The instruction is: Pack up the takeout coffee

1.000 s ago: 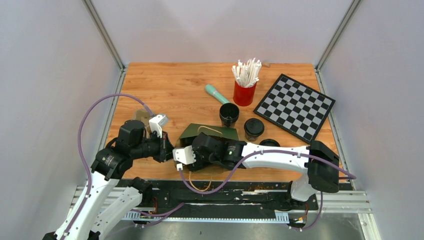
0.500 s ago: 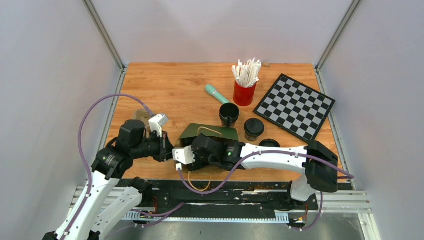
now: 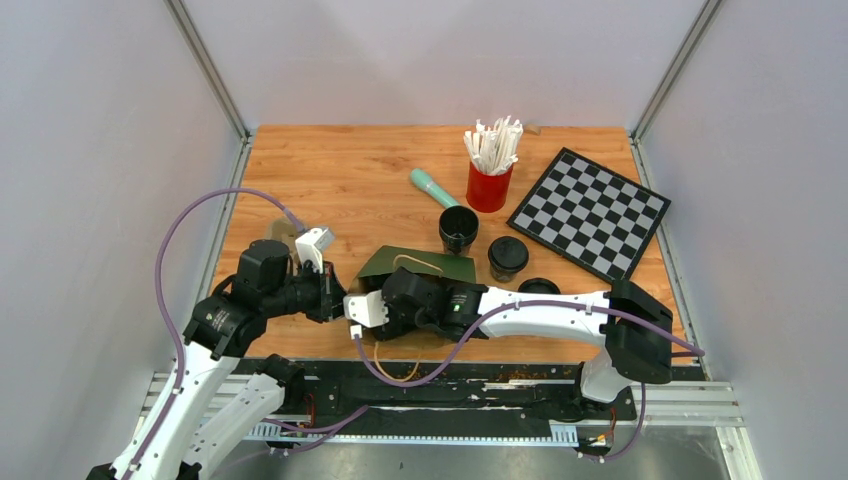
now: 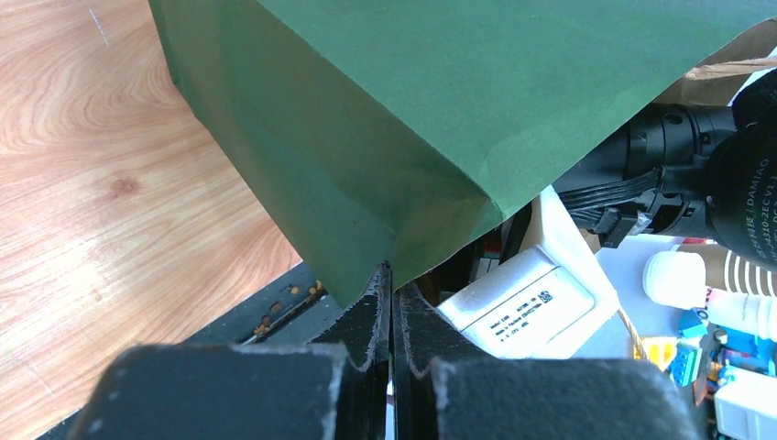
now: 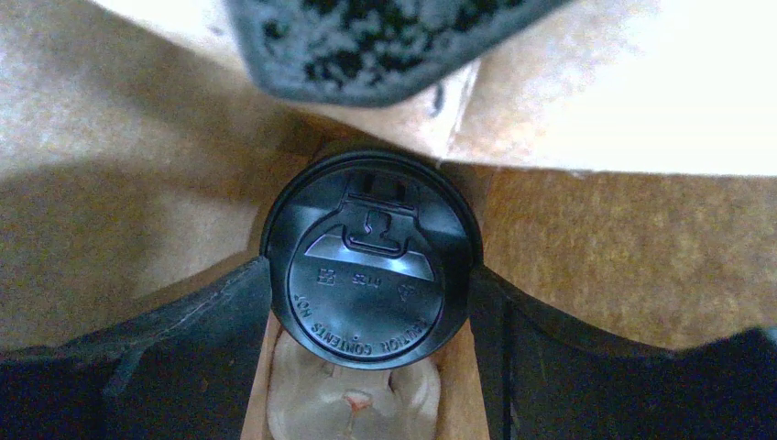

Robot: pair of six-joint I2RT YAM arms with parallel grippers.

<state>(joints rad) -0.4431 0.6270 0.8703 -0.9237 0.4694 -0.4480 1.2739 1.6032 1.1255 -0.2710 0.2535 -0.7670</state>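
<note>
A dark green paper bag [image 3: 420, 262] lies on its side near the table's front edge. My left gripper [image 4: 391, 271] is shut on the edge of the bag's [image 4: 412, 110] mouth and holds it up. My right gripper [image 5: 371, 293] is inside the bag's brown interior. Its fingers [image 5: 220, 307] press on both sides of a coffee cup with a black lid [image 5: 371, 261]. From above, the right wrist [image 3: 410, 295] sits at the bag's mouth and its fingers are hidden. A pale crumpled thing [image 5: 353, 394] lies in the bag below the cup.
An open black cup [image 3: 458, 228], a lidded black cup [image 3: 507, 257] and a loose black lid [image 3: 540, 287] stand right of the bag. Behind them are a red cup of white sticks [image 3: 489, 185], a teal handle [image 3: 433, 187] and a chessboard [image 3: 588, 213].
The right arm has crept slightly to the left at the bag's mouth. The left arm has held still.
</note>
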